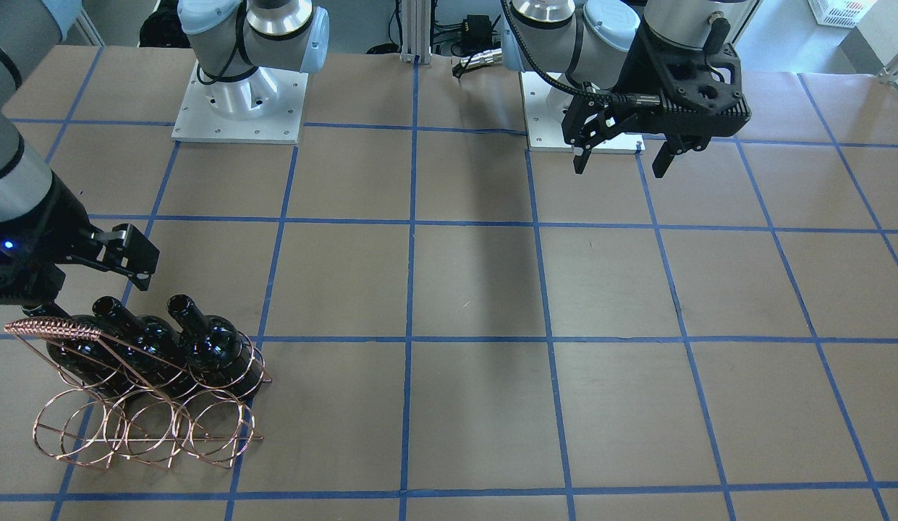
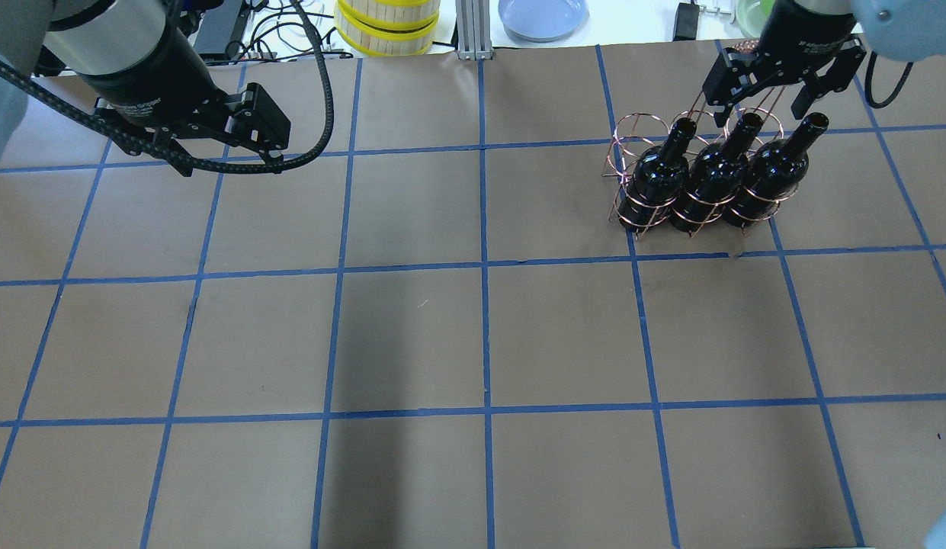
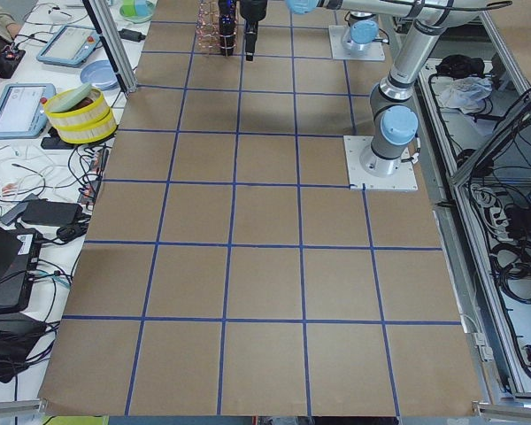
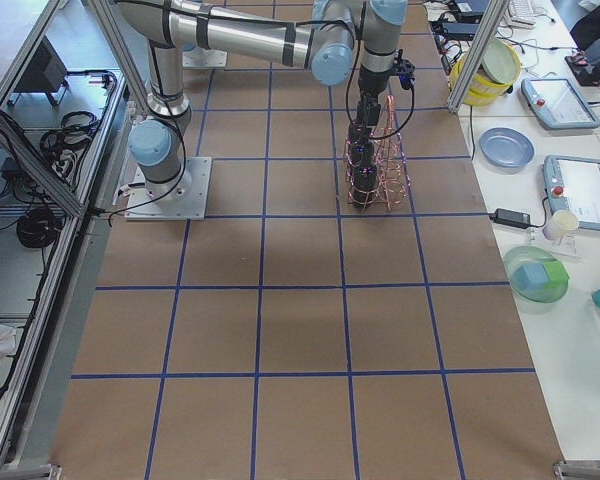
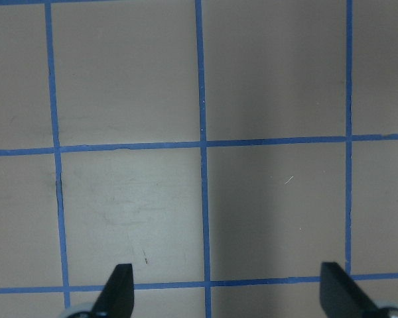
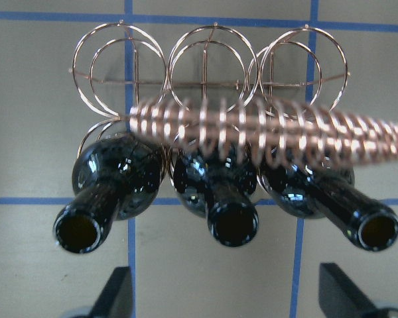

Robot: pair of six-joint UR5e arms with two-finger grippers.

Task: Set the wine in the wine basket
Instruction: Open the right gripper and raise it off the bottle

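Overhead exterior: wine [image 2: 713,179] (three) in basket [image 2: 642,116]

Overhead view is taken from behind the robot, angled down across the whole counter [image 2: 412,343]. Front view is set opposite, facing the robot bases [image 1: 239,108], steeply down. Side views are placed high at either counter end, far off. Wrist views are aimed downward, close; the wine basket [image 6: 265,132] is shared by right wrist, overhead and front views.
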